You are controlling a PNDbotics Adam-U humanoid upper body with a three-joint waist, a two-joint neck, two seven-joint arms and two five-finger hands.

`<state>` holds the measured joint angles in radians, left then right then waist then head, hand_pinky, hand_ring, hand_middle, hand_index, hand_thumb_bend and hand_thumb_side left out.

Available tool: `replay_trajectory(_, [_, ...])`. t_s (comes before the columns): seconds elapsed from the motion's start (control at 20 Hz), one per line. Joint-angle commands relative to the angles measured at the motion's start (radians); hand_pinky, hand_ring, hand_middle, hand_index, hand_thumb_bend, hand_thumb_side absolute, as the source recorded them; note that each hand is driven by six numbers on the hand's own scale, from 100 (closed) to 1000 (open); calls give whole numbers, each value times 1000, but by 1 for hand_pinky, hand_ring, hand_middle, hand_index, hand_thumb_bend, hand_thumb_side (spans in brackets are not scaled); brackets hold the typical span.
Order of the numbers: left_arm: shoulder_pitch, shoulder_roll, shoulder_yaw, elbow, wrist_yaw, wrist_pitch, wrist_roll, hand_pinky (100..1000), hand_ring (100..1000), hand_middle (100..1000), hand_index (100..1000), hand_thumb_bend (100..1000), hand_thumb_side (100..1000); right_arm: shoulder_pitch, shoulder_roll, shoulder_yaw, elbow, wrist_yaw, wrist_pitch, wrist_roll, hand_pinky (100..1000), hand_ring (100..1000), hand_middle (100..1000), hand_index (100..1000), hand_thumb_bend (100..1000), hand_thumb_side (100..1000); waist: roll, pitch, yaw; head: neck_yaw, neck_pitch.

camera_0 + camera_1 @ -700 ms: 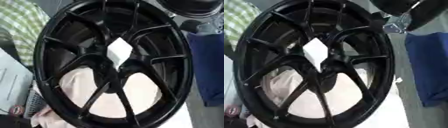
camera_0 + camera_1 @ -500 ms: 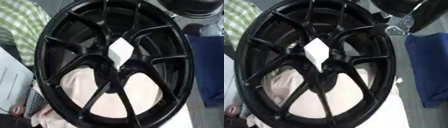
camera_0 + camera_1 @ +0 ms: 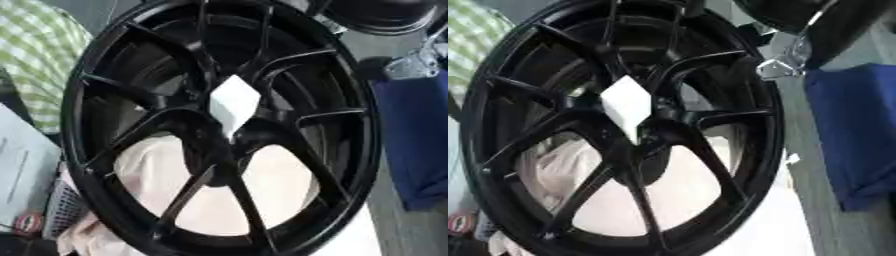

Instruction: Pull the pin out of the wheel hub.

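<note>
A large black wheel hub (image 3: pixel 87 165) with thin spokes fills both eye views, standing tilted with its face toward me. At its centre sits a white diamond-shaped piece (image 3: pixel 234 102), apparently the pin, standing out from where the spokes meet. It shows again in the right eye view as the white piece (image 3: pixel 626 102). Only my right hand shows, at the top right, and nothing touches the white piece.
A pale pink cloth (image 3: pixel 262 200) lies behind the lower spokes. A dark blue object (image 3: pixel 416 135) is at the right, a green checked cloth (image 3: pixel 39 55) at upper left, a white sheet (image 3: pixel 22 165) at left. My black right arm (image 3: pixel 385 15) and its silver gripper are at top right.
</note>
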<state>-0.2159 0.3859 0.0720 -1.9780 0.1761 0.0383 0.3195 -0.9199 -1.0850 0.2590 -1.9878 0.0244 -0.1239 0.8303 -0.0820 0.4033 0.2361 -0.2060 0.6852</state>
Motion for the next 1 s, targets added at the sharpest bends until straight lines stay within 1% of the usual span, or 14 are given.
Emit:
replay_trajectory(0.05, [0,25,10,-22,-2,-1,-3,695,744,605,685,324,738,-54,14,35,-12,-3,15,38,870,881,763,839,350,308,7,-29,-3,-26,10])
replay_trajectory(0.25, [2,24,8,-21,-1,2,-5,696,745,605,685,324,739,-123,61,91,-12,0,45,73,871,882,764,839,359,302,7,-36,-4,-34,14])
replay_trajectory(0.55, [4,25,11,-20,3,1,-3,696,745,605,685,324,737,-212,123,173,0,19,80,77,871,883,765,840,376,288,5,-45,1,-32,21])
replay_trajectory(0.7, [5,25,12,-19,6,1,-1,696,745,605,685,325,737,-249,154,215,30,29,80,77,872,884,766,841,380,280,3,-47,4,-32,24])
replay_trajectory(1.0, [5,24,12,-17,9,0,-1,697,745,606,685,325,737,-313,223,284,107,45,55,77,881,902,775,849,396,261,1,-47,11,-25,28])
